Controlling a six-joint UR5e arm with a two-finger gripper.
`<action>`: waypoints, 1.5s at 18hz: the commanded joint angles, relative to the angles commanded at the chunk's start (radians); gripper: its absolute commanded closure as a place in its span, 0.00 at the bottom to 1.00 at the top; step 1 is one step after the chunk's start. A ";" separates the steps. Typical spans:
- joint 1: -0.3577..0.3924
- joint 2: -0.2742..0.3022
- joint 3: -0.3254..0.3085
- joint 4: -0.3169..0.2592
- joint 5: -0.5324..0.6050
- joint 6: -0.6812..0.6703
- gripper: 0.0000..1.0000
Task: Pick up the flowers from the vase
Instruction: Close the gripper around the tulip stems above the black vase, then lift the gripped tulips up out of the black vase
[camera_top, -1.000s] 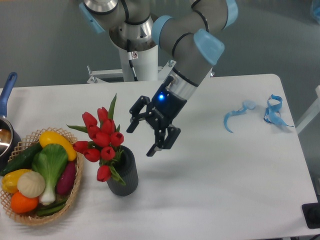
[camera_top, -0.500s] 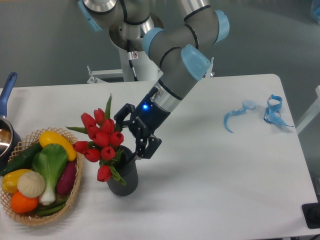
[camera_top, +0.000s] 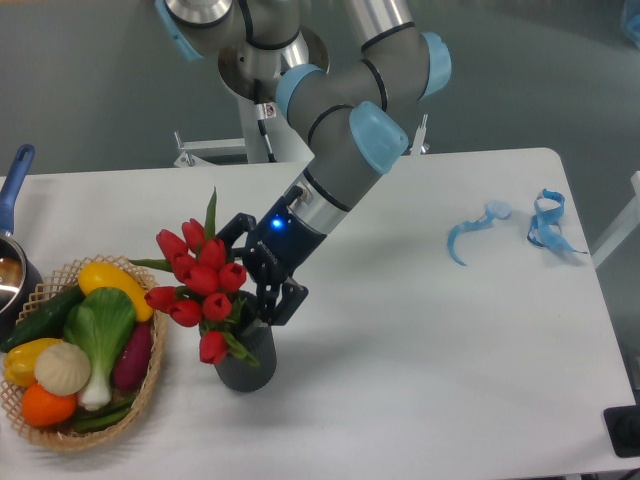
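Camera: ribbed dark vase (camera_top: 247, 366), red flowers (camera_top: 198, 285).

The tool (camera_top: 254, 270) has swung left, reaching the flowers (camera_top: 200, 285) above the vase (camera_top: 247, 362).

White surface (camera_top: 420, 380) fills most of the view, matte, rounded corner at upper right, evenly lit with soft shadows. Behind it a plain grey-green wall or floor (camera_top: 80, 90), dull and featureless; cannot tell which. A white metal bracket frame (camera_top: 215, 150) sits at the far edge of the surface. At the right edge, a white slanted bar (camera_top: 615, 232) runs past the surface, partly cut off. A small black block (camera_top: 624, 432) sits at the lower right corner, cropped. A pale blue patch (camera_top: 630, 20) shows in the top right corner
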 joint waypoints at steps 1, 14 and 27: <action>-0.002 -0.002 0.002 0.000 0.000 0.000 0.00; -0.005 -0.002 0.015 0.000 0.000 -0.023 0.57; 0.025 0.063 0.080 -0.002 -0.078 -0.207 0.69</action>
